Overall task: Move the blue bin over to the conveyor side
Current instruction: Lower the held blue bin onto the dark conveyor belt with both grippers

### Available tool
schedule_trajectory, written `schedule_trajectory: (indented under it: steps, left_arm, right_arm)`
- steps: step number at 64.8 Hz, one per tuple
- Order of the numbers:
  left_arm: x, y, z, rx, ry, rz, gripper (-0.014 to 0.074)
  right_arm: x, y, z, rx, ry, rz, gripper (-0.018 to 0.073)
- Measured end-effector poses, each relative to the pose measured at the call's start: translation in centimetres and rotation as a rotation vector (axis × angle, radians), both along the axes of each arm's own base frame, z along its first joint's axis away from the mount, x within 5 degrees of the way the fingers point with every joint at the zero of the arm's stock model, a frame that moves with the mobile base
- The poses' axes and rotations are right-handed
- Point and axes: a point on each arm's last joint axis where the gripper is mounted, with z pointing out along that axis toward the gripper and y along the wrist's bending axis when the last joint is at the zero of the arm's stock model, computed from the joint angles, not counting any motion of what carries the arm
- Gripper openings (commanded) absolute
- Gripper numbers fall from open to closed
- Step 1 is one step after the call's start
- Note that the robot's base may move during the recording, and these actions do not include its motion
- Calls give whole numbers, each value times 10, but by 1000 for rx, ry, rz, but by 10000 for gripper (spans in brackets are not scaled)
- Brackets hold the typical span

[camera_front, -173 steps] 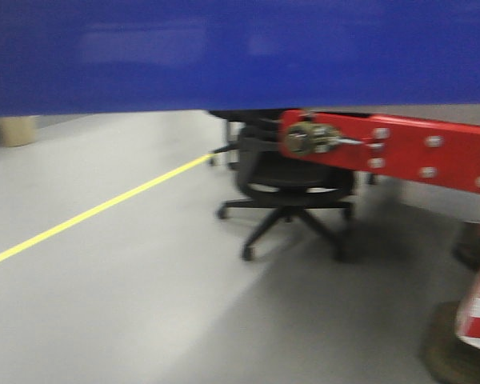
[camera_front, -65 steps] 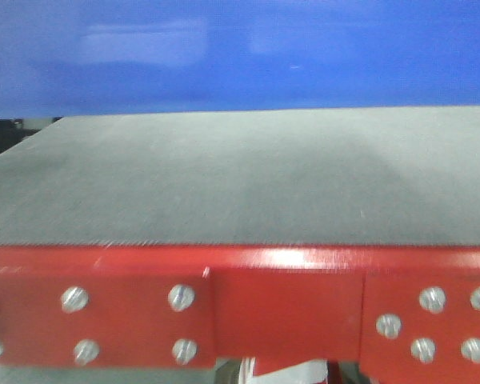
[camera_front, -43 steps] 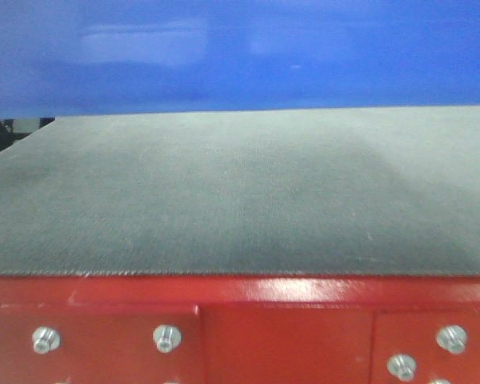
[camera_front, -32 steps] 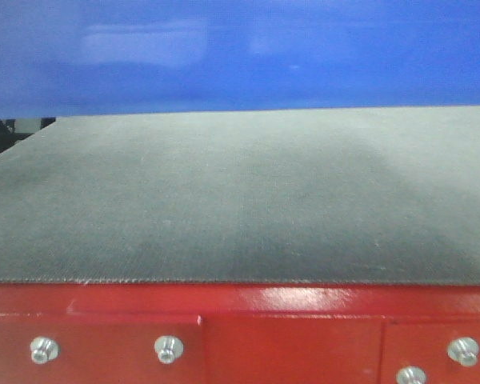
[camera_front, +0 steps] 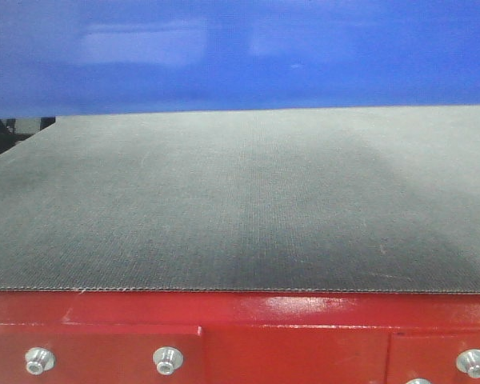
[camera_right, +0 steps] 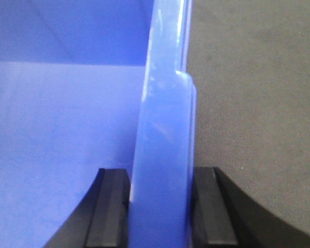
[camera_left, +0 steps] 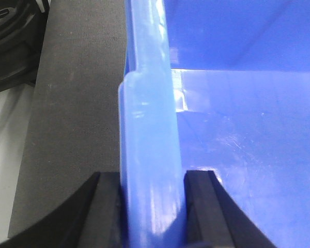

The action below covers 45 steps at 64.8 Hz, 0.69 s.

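The blue bin (camera_front: 240,52) fills the top of the front view, its underside hanging just above the conveyor belt (camera_front: 240,200). The belt lies on a red frame (camera_front: 288,336) with silver bolts. My left gripper (camera_left: 152,206) is shut on the bin's left rim (camera_left: 147,129), one black finger on each side. My right gripper (camera_right: 160,206) is shut on the bin's right rim (camera_right: 163,129) the same way. Both wrist views show grey belt beside the bin's outer wall and the empty blue inside.
A dark shape (camera_front: 16,132) shows past the belt's far left corner. In the left wrist view a black object (camera_left: 13,36) and pale floor (camera_left: 5,155) lie beyond the belt's left edge.
The view has swung from open floor with a chair and cone to face the conveyor. Over the last second the belt has drawn closer and its red frame has sunk lower in view.
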Motion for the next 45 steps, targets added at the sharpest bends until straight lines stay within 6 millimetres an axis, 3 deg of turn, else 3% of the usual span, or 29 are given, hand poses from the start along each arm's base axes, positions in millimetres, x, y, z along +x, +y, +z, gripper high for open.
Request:
schedule_trajectory:
  steps: [45]
  left_arm:
    - [0, 0, 0, 0, 0, 0, -18]
  right_arm:
    - [0, 0, 0, 0, 0, 0, -88]
